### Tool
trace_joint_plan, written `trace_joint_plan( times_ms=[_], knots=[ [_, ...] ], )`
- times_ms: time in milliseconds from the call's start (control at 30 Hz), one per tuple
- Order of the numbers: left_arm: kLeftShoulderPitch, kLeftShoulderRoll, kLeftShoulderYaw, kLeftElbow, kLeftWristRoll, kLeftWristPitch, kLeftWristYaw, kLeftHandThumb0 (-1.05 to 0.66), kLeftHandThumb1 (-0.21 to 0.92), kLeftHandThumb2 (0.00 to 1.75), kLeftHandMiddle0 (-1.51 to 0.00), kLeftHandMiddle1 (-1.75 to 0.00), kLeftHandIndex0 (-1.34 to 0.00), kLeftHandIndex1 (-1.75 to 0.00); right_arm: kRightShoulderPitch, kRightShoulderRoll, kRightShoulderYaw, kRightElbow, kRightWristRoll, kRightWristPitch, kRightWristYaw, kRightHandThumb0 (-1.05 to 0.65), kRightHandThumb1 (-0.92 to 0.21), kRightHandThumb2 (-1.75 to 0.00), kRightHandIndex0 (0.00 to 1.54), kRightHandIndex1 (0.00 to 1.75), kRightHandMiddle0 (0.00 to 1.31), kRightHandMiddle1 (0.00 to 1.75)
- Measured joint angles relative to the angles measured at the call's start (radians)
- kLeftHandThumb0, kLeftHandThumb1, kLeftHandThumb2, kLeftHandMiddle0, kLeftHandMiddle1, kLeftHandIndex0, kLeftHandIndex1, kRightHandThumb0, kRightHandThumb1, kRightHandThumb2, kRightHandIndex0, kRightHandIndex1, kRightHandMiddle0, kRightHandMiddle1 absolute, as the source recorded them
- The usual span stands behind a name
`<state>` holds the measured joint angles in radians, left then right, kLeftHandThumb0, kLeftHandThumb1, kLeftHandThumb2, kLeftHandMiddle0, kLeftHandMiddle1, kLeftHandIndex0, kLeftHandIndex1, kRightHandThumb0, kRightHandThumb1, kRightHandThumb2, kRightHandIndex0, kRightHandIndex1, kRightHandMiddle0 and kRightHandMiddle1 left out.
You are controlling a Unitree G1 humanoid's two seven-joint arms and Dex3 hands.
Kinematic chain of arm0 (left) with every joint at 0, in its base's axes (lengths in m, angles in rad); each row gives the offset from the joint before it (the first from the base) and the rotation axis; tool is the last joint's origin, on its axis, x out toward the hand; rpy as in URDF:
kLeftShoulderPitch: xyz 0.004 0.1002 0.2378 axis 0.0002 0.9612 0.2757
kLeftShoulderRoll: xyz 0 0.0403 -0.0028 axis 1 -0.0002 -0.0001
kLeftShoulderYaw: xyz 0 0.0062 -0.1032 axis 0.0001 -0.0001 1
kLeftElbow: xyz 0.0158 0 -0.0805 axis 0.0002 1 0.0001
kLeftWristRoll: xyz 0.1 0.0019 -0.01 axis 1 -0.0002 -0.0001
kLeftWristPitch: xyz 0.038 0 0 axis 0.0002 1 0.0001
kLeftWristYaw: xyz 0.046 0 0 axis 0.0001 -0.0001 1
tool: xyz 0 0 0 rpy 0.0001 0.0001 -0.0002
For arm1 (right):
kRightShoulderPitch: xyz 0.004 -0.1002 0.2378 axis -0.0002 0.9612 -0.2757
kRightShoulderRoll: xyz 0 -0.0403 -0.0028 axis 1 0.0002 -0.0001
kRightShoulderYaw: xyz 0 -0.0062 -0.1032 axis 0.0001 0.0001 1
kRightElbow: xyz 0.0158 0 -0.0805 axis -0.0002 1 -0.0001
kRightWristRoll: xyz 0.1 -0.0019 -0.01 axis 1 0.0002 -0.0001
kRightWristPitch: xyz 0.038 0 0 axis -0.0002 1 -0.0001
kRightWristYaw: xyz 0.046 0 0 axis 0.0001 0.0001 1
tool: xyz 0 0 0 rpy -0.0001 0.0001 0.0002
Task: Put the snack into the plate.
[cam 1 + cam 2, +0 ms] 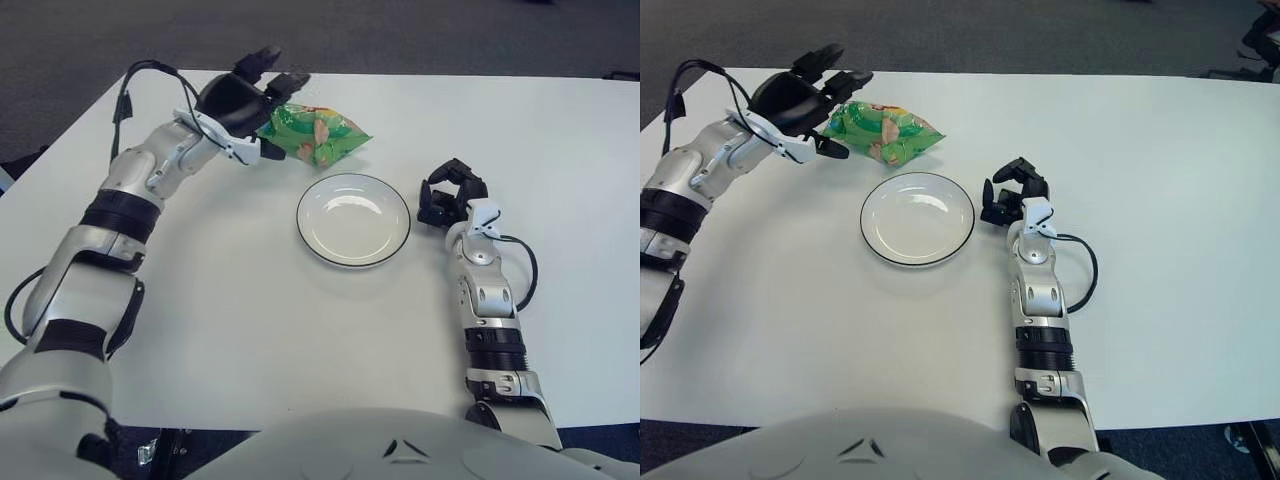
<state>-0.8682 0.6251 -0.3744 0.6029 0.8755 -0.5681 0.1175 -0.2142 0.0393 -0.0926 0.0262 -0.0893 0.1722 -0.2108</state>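
A green snack bag [318, 136] is not being held yet by the left hand [243, 103], which is open beside its left end. The black fingers [272, 57] of that hand are being stretched open beside the left end of the bag, and the thumb is being held out on the near side of it. The bag is shiny, with orange and white shapes printed on it. It is lying near the far side of the white table [250, 310], and its right end is pointing to the right. The bag is not being lifted.

The plate is being shown in the middle of the table. It is round and white, with a thin dark line around its rim. Nothing is being held in it. The bag is just beyond the plate and a little to its left, and the two are not touching.

The right hand [1008, 194] is being kept just beside the right edge of the plate. Its fingers are being curled in, and nothing is being held by them. A black cable [1080, 275] is being looped beside the right forearm. Another black cable [140, 80] is being seen running along the left arm.
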Motion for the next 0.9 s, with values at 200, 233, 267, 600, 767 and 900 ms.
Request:
trace_joint_plan(
  times_ms=[200,233,267,600,767,900],
  knots=[
    [-0.031,-0.041,-0.02,0.049,-0.002,-0.002,0.009,-0.97,0.91,0.28,-0.08,-0.05,0.0,-0.6,0.001,0.0,0.001,-0.001,0.0,0.0,0.003,-0.51,-0.24,-1.41,1.3,1.75,0.68,1.75],
    [-0.036,-0.047,-0.023,0.062,-0.002,-0.002,0.012,-0.96,0.91,0.28,-0.08,-0.05,0.0,-0.61,0.001,0.0,0.001,-0.001,0.0,0.0,0.003,-0.51,-0.24,-1.41,1.3,1.75,0.68,1.75],
    [-0.042,-0.053,-0.026,0.073,-0.002,-0.002,0.014,-0.96,0.91,0.28,-0.08,-0.05,0.0,-0.61,0.001,0.0,0.001,-0.001,0.0,-0.001,0.003,-0.51,-0.24,-1.41,1.3,1.75,0.68,1.75],
    [-0.112,-0.076,-0.065,0.178,-0.01,-0.054,-0.003,-0.94,0.89,0.29,-0.06,-0.04,0.0,-0.66,0.003,0.008,0.001,-0.003,0.003,-0.003,0.003,-0.51,-0.24,-1.41,1.31,1.75,0.68,1.75],
    [-0.159,-0.086,-0.083,0.239,-0.012,-0.076,-0.019,-0.92,0.86,0.3,-0.04,-0.03,0.0,-0.66,0.005,0.009,0.001,-0.006,0.004,-0.003,0.003,-0.51,-0.24,-1.41,1.31,1.75,0.68,1.75],
    [-0.196,-0.101,-0.104,0.296,-0.01,-0.081,-0.019,-0.91,0.82,0.34,-0.04,-0.03,0.0,-0.63,0.007,0.009,0.001,-0.009,0.005,-0.002,0.003,-0.51,-0.24,-1.41,1.3,1.75,0.68,1.75]
  ],
)
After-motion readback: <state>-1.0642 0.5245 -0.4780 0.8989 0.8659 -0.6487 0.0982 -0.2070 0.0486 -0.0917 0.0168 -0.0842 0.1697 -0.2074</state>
